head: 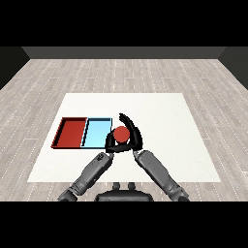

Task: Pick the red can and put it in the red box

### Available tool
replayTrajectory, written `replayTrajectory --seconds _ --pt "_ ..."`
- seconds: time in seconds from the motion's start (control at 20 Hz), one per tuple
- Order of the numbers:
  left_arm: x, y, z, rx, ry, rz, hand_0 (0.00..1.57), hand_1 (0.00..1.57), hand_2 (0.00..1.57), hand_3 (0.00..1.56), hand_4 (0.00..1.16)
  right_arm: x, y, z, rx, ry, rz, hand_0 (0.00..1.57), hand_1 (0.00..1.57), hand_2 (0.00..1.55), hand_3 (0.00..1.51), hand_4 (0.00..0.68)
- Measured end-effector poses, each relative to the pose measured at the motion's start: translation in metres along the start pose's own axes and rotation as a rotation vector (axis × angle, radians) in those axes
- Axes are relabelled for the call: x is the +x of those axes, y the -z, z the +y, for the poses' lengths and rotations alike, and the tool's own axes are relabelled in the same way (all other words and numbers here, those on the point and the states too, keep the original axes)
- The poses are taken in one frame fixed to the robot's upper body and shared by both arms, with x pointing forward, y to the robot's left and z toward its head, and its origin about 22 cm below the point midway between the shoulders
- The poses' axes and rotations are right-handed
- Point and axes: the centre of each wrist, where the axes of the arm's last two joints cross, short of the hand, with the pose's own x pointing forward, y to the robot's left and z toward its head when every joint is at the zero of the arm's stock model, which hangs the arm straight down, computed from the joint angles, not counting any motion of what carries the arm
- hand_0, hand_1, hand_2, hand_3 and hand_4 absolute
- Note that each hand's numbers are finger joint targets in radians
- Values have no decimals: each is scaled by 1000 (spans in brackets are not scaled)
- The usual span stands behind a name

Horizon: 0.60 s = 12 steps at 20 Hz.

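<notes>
The red can is just right of the light blue tray, close to that tray's right edge. My right hand is curled round the can from the right, with its fingers arching over the can's far side. I cannot tell whether the can rests on the table or hangs above it. The red tray lies left of the blue one and holds nothing. My left hand sits at the end of its forearm, right beside the can's left side and the blue tray's near right corner.
The two trays lie side by side on the left half of the white table. Bare table surface stretches to the right of and beyond my hands. Grey wooden floor surrounds the table.
</notes>
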Motion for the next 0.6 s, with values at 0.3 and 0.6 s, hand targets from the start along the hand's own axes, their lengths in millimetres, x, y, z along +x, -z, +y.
replayTrajectory --seconds 0.3,0.6 --pt "2 -1 0 4 16 -13 1571 1571 1571 1478 1135 -2 -4 -8 -19 -10 21 0 0 0 0 0" --pt "10 8 10 22 25 -22 1571 1571 1568 1453 1132 2 -3 -24 -33 22 16 0 0 0 0 0"
